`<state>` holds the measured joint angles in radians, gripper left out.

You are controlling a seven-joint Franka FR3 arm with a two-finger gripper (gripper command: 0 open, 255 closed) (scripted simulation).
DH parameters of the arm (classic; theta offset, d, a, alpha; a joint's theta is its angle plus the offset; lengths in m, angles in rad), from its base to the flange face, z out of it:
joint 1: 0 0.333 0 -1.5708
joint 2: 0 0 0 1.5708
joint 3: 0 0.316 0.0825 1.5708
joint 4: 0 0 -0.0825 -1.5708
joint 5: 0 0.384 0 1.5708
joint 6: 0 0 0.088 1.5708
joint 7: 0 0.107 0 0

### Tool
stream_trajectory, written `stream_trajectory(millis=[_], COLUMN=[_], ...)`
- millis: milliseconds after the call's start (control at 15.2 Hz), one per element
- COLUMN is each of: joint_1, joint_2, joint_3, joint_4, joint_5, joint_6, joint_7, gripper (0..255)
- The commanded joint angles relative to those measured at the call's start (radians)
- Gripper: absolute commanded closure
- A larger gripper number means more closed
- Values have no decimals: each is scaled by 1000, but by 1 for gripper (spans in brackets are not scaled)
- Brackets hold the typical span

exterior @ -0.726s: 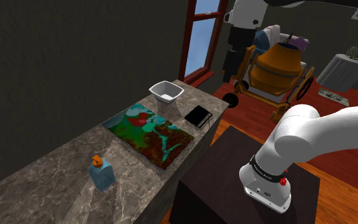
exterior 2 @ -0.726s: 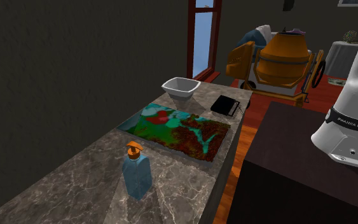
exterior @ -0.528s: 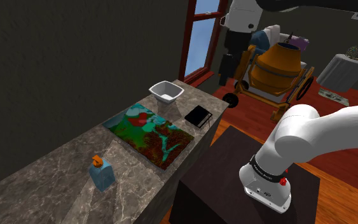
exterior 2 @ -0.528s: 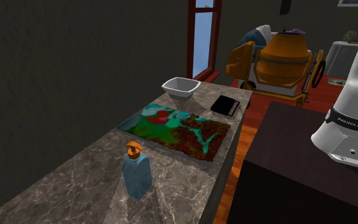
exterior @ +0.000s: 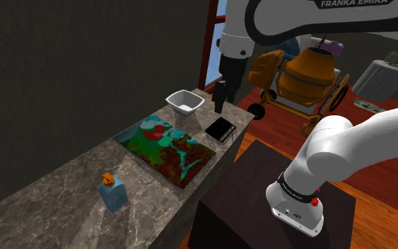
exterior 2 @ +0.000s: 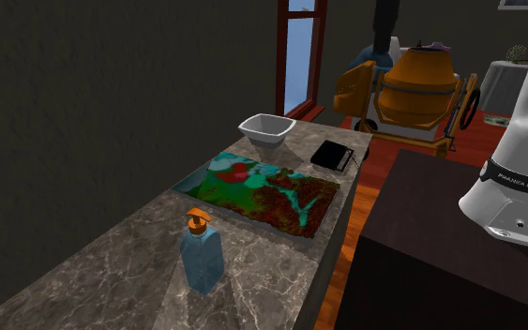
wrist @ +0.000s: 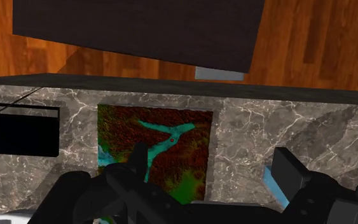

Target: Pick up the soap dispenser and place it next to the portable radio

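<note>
The soap dispenser (exterior: pixel 112 193) (exterior 2: pixel 201 253) is a translucent blue bottle with an orange pump, upright near the marble counter's near end. The portable radio (exterior: pixel 220 129) (exterior 2: pixel 333 155) (wrist: pixel 21 129) is a flat black box lying at the counter's far end by its edge. My gripper (exterior: pixel 219 109) (wrist: pixel 215 167) hangs high over the mat, between the radio and the dispenser. Its fingers (wrist: pixel 139 156) stand apart with nothing between them. A sliver of the blue dispenser (wrist: pixel 273 183) shows beside one finger.
A colourful mat (exterior: pixel 165 148) (exterior 2: pixel 264 190) (wrist: pixel 155 149) lies on the counter (exterior: pixel 63 191) between dispenser and radio. A white bowl (exterior: pixel 184 101) (exterior 2: pixel 267 129) sits at the far end. An orange cement mixer (exterior: pixel 309 72) stands on the wooden floor beyond. My dark stand (wrist: pixel 139 28) flanks the counter.
My arm has swung toward the shoulder view's left and come lower, from in front of the mixer to high over the mat on the counter. The dispenser and radio have stayed put.
</note>
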<state>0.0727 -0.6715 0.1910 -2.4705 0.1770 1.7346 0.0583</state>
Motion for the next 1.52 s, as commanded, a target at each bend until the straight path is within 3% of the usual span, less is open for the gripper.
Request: stream_trajectory(millis=[0, 396, 726, 1122, 1452], joint_1=[6, 19, 17, 25, 72], joint_2=[55, 239, 421, 666, 880], joint_3=[35, 144, 229, 304, 313], joint_4=[0, 36, 103, 227, 369], joint_5=[14, 30, -7, -132, -279], joint_6=[65, 239, 368, 487, 539], joint_7=[30, 133, 237, 397, 543], gripper=[0, 0, 0, 0, 0])
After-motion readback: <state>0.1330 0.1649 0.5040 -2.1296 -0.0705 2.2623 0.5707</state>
